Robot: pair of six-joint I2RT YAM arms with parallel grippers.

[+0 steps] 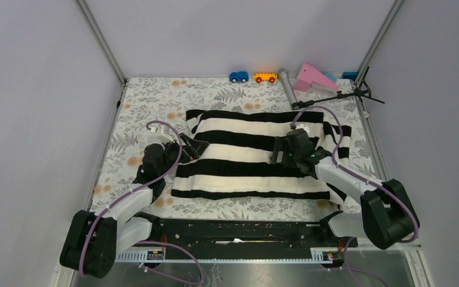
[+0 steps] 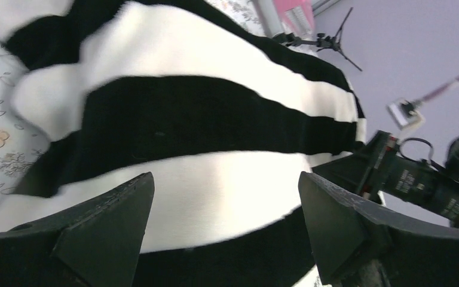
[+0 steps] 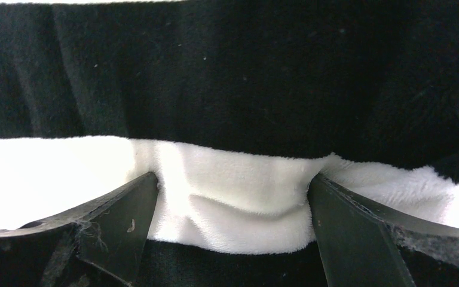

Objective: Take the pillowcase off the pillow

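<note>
On pillowcase point(image 1: 245, 152), R fingers point(image 1: 275, 157) spread wide

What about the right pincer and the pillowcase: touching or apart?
Touching. The right wrist view shows both fingertips of the right pincer pressed into the pillowcase, white plush puckered between them.

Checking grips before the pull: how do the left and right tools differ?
The left tool sits at the left end of the pillowcase; the right tool is on top, nearer its right end. The left tool hovers above the fabric; the right tool presses down into it, a white fold bunched between its fingers. Both are open.
</note>
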